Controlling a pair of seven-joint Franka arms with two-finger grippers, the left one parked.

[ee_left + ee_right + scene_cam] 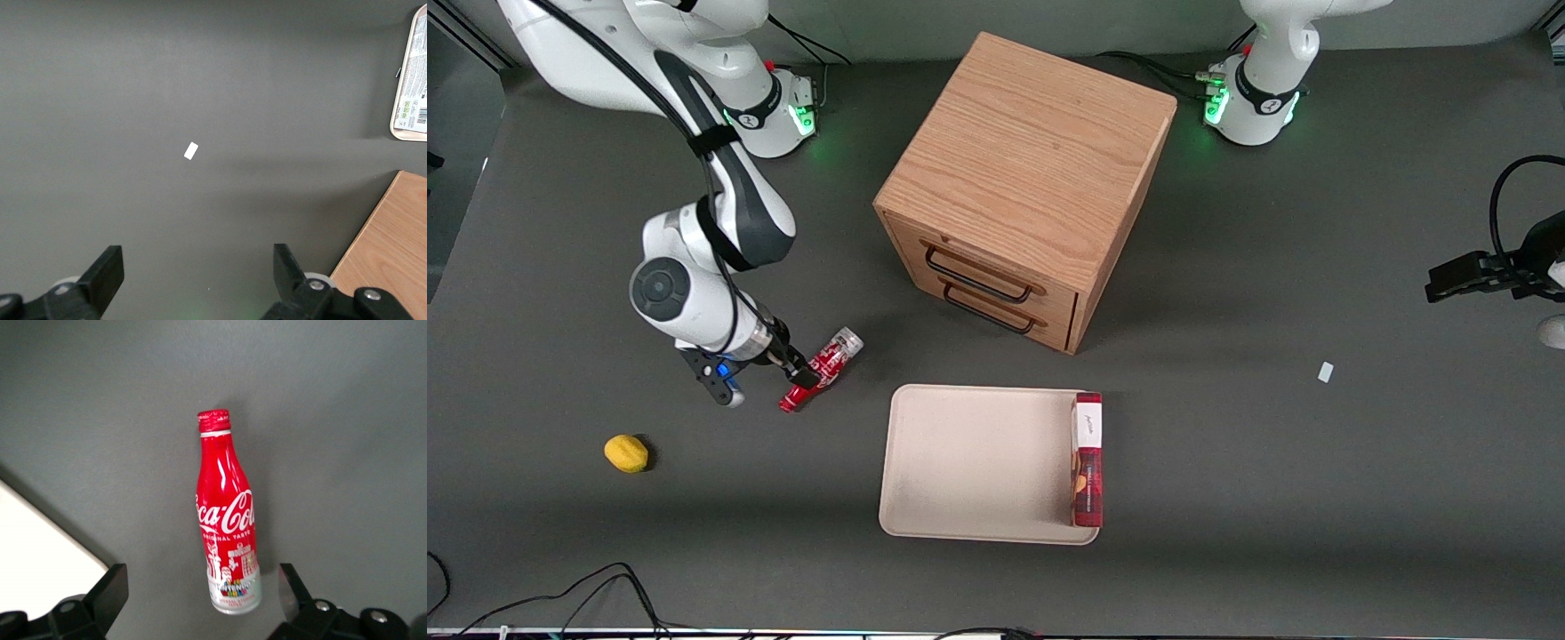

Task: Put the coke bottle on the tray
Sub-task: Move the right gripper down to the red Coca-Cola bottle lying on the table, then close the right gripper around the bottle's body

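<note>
Your right arm reaches down with its elbow bent, the gripper [793,372] hanging low over the coke bottle [821,370], fingers spread wide and gripping nothing. The bottle lies flat on the table, beside the tray [969,462], toward the working arm's end.

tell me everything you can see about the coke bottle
The coke bottle is small, red and glossy, with white script, a silver-white base band and a narrow red-capped neck. It lies on its side on the dark table, off the tray, cap end nearer the front camera. The gripper hangs above it, fingers open either side of the base, not touching.
</note>
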